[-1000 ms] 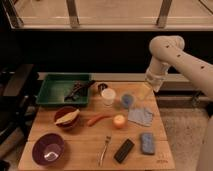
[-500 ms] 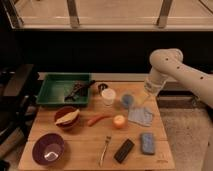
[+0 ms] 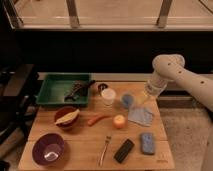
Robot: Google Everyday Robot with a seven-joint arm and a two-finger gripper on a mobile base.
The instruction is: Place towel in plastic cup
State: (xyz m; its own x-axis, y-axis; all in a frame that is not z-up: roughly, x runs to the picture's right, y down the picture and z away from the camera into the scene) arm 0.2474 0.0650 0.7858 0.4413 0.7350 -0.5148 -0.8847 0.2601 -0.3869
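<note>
Dark panelling backs the wooden tabletop [image 3: 84, 137]. Near its right edge the towel [image 3: 141, 115] lies flat just beside the plastic cup [image 3: 127, 100], a short carry. The end effector [image 3: 145, 99] hangs over the towel; I cannot tell how open it is.

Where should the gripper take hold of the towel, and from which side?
Probably from above, pinching a rumple near its middle: the towel lies flat and rumpled, with no raised edge. The gripper hangs well above its far edge, beside the plastic cup.
</note>
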